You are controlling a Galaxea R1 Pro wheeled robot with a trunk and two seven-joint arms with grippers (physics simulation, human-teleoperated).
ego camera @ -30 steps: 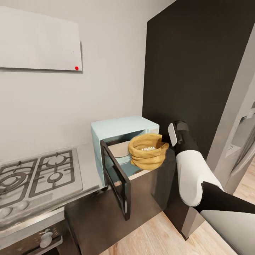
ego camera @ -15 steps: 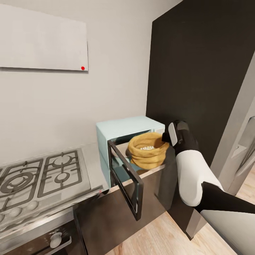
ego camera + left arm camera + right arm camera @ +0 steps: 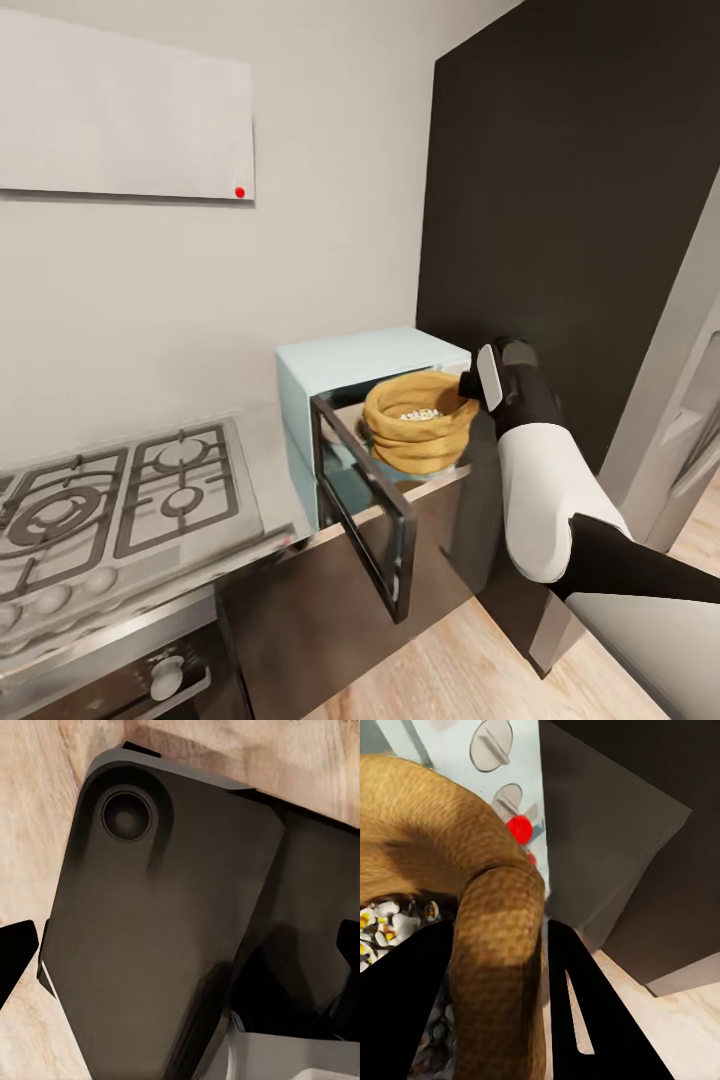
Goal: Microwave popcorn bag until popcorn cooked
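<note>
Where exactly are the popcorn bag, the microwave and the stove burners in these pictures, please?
popcorn bag (image 3: 420, 438): head view, front wrinkled side.
microwave (image 3: 365, 352): head view, pale-blue top panel.
stove burners (image 3: 150, 490): head view, grate over the near right burner.

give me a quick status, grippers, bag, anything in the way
Right gripper shut on popcorn bag rim. Bag at microwave mouth. Open door beside it; left gripper unclear.
</note>
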